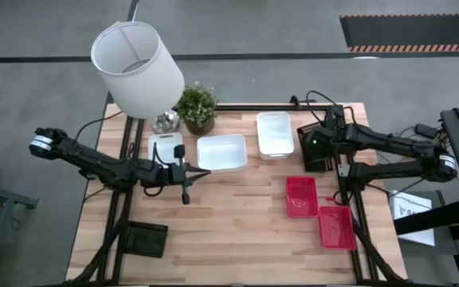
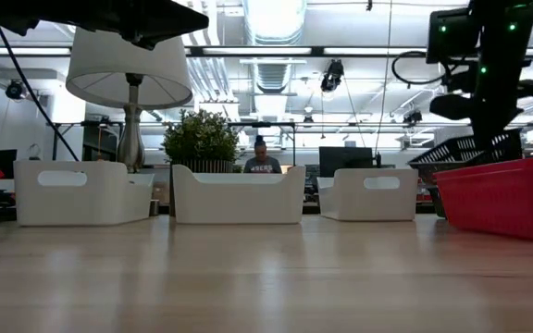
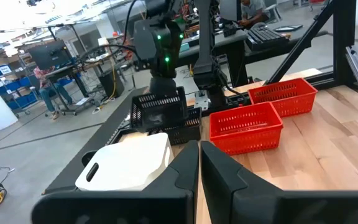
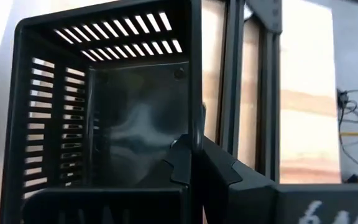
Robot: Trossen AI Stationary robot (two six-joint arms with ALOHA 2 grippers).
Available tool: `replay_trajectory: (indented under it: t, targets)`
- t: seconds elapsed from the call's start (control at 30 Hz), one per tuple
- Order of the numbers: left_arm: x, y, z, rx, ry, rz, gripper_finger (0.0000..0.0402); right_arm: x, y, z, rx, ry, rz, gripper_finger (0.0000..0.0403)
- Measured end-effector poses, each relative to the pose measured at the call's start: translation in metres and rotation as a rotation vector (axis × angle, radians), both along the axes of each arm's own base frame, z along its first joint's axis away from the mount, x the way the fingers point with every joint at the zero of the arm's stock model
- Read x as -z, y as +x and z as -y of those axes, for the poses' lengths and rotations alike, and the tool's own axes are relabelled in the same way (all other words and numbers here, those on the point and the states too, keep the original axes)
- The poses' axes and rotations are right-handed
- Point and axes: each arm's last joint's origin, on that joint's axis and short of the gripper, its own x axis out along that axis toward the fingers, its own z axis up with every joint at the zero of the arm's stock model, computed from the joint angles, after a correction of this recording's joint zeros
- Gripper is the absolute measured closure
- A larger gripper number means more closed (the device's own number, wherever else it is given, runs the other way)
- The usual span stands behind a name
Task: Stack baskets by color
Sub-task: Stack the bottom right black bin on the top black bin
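Nearest the right wrist cam: black basket (image 4: pixel 104 118), its wall pinched in the right gripper (image 4: pixel 194 155), fingers fully closed on it. Basket is lifted at table's right edge, above another black basket (image 1: pixel 315 159). Two red baskets (image 1: pixel 301 196) (image 1: pixel 336 226) sit on the table (image 1: pixel 229 239) front-right, near each other. Three white baskets (image 1: pixel 166 147) (image 1: pixel 221 152) (image 1: pixel 275 132) in a row toward the rear. Fourth black basket (image 1: pixel 147 237) front-left corner. Left gripper (image 1: pixel 186 197) closed, empty, hovering mid-left. Lamp (image 1: pixel 138 68) and plant (image 1: pixel 198 106) at rear.

Left gripper (image 1: pixel 186 195) fingers closed mid-table; right gripper (image 1: pixel 315 147) fingers clamped at right edge.
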Motion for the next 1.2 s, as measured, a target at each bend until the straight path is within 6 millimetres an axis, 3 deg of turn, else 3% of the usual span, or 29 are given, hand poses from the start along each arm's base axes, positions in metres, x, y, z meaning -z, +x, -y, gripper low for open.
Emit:
replay_trajectory:
  t: [0.33,0.7,0.87,1.03,1.2]
  targets:
    - [0.0,0.0,0.0,-0.001,0.002,0.0,0.0402,0.005,-0.001,-0.002,0.004,0.046,0.012,0.039]
    - [-0.001,0.0,0.0,-0.003,0.009,0.001,0.0402,0.007,0.0,-0.002,0.0,0.092,-0.022,0.0309]
    - [-0.001,0.0,0.0,-0.003,0.009,0.001,0.0402,-0.005,0.002,-0.001,0.0,0.081,-0.003,0.0292]
    - [-0.001,0.0,0.0,-0.004,0.009,0.002,0.0402,-0.011,0.009,0.004,-0.031,0.006,-0.009,0.0307]
    - [-0.001,0.0,0.0,-0.004,0.007,0.007,0.0402,0.0,0.025,0.012,-0.099,-0.065,0.0,0.0354]
